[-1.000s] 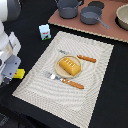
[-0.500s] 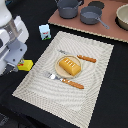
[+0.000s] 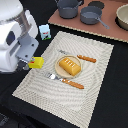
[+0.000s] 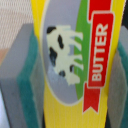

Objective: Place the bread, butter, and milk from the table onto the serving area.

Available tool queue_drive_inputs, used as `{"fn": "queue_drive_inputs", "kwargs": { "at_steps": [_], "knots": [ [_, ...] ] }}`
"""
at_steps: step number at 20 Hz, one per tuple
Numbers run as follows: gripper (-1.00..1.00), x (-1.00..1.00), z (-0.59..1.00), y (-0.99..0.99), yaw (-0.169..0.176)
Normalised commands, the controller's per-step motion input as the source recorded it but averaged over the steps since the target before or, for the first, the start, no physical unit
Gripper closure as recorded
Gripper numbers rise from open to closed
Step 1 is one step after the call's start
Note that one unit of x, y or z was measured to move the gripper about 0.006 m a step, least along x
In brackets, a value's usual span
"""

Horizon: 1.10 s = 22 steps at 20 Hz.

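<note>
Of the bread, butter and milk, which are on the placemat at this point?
Done: the bread sits on the plate on the serving area. In hand: the claw grips the butter at the mat's edge. Left: the milk stands off the mat.

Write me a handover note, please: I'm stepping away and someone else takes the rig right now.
Gripper: shut on the butter, held over the serving area near its edge on the exterior view's left; the wrist view shows the pack between the pads.
Bread: already on the plate on the serving area.
Milk: standing on the black table, just off the mat's far corner.
Done: bread.
Left: set the butter down on the mat and release it, then fetch the milk.
</note>
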Motion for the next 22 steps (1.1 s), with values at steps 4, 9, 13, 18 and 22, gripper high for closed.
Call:
{"fn": "queue_drive_inputs", "kwargs": {
  "at_steps": [4,9,13,18,22],
  "knots": [
    [1.00,0.88,0.01,-0.27,-0.086],
    [1.00,0.86,0.00,-0.28,-0.089],
    [1.00,0.88,0.00,-0.27,-0.084],
    [1.00,0.86,-0.14,-0.22,-0.088],
    [1.00,0.87,-0.21,-0.11,-0.086]
  ]
}}
